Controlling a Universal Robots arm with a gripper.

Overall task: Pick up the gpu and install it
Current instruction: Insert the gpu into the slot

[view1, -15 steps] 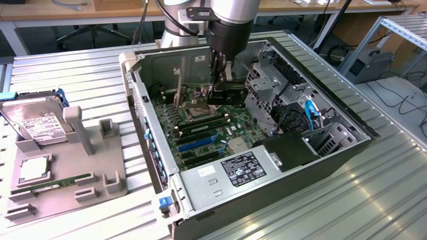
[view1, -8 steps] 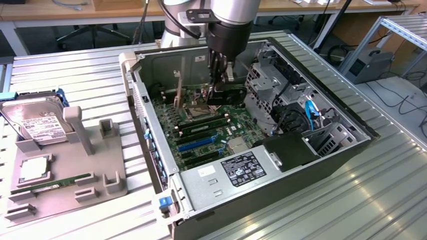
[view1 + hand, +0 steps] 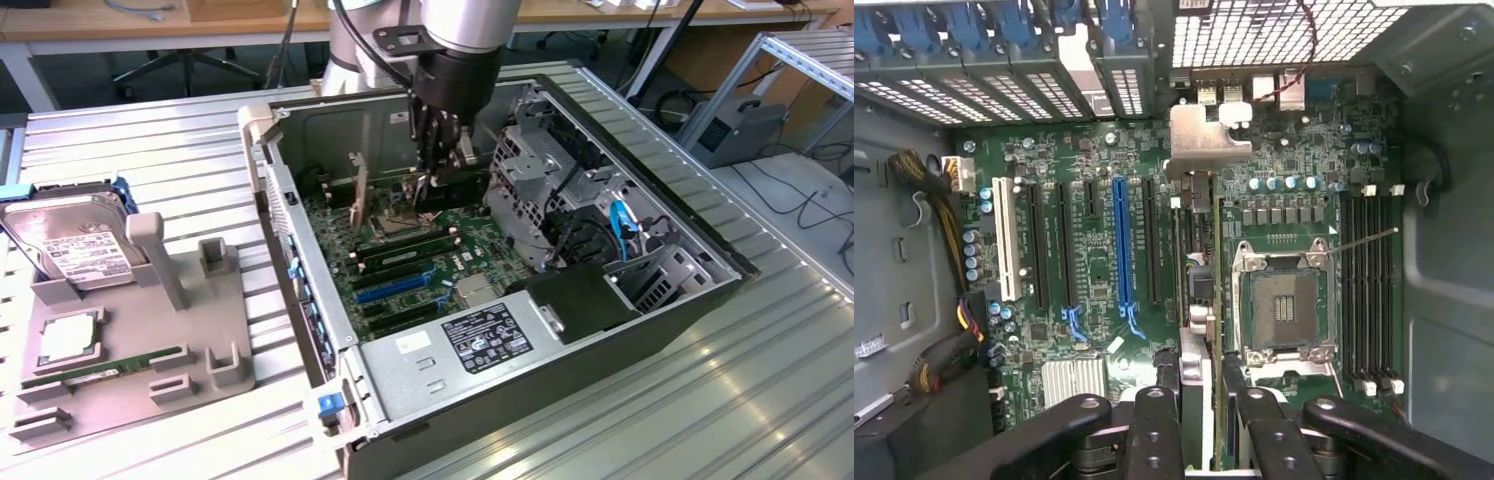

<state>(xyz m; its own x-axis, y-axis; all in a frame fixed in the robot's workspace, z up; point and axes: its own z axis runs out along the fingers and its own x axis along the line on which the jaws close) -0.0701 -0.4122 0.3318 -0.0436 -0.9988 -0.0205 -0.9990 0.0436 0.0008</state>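
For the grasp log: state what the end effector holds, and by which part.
The gpu, pinched by its upper edge in the end effector, away from its silver bracket.

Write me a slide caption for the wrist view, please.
Gripper holds the graphics card edge-on over the motherboard.

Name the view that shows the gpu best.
The wrist view. There the gpu is seen edge-on, from its silver bracket to the gripper, whose fingers clamp it above the motherboard slots. In the exterior view the gripper covers part of it inside the computer case.
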